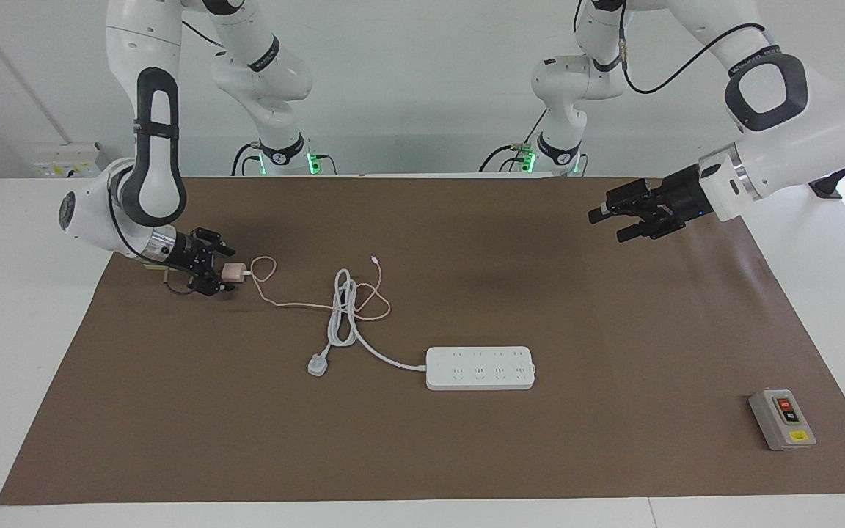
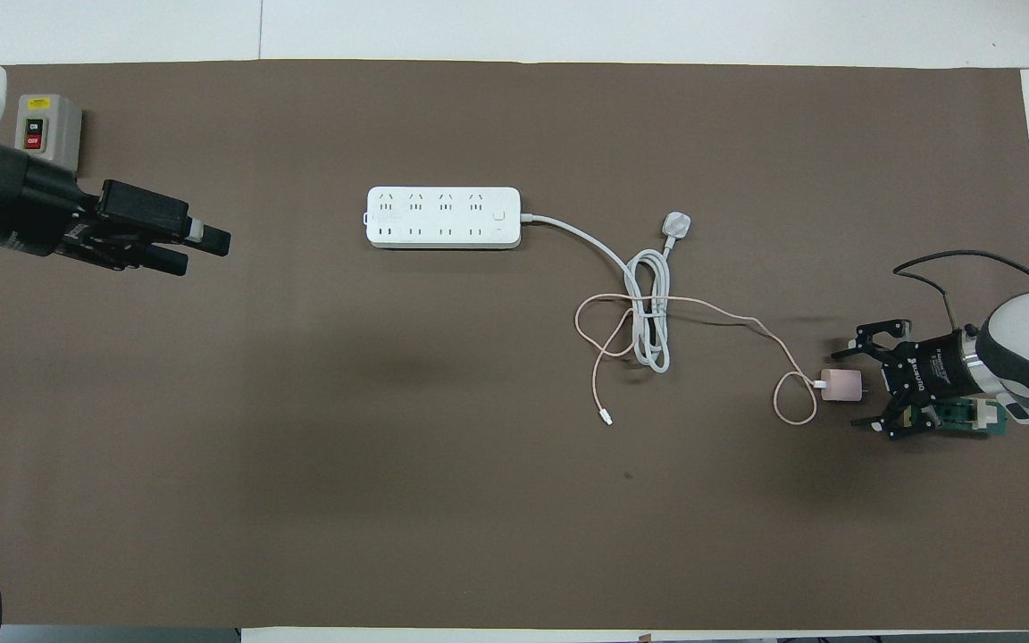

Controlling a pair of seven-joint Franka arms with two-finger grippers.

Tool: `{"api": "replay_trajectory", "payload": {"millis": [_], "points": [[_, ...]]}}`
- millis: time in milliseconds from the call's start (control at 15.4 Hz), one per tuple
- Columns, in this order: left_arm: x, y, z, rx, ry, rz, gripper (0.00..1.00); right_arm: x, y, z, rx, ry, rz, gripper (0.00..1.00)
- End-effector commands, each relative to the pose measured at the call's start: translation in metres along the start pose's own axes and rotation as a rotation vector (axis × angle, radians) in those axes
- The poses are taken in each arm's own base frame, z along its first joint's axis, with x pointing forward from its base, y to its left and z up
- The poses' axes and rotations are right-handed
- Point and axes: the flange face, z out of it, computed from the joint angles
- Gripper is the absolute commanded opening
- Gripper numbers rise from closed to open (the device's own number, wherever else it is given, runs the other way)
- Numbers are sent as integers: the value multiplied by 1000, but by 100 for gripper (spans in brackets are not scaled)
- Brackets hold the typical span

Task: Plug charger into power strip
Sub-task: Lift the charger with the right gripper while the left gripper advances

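Note:
The charger (image 1: 232, 272) (image 2: 840, 386) is a small pale-pink cube lying on the brown mat toward the right arm's end of the table. Its thin pink cable (image 1: 298, 304) (image 2: 729, 314) loops across the power strip's coiled white cord. My right gripper (image 1: 223, 270) (image 2: 856, 389) is low at the mat, open, with one finger on each side of the charger. The power strip (image 1: 480, 368) (image 2: 443, 217) lies flat mid-table, farther from the robots than the charger. My left gripper (image 1: 608, 226) (image 2: 200, 253) hangs open and empty over the mat at the left arm's end.
A grey switch box (image 1: 782, 419) (image 2: 47, 134) with red and black buttons sits at the left arm's end, farther from the robots than the strip. The strip's thick cord ends in a white plug (image 1: 317, 364) (image 2: 676, 224). The brown mat (image 1: 613, 440) covers most of the table.

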Motion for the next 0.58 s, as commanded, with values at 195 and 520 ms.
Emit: {"api": "replay_trajectory", "payload": {"millis": [195, 520], "points": [[19, -1, 42, -301, 81, 118, 100, 6, 8, -5, 38, -7, -7, 85], [27, -37, 80, -483, 115, 167, 100, 3, 4, -6, 48, 8, -7, 26]]}}
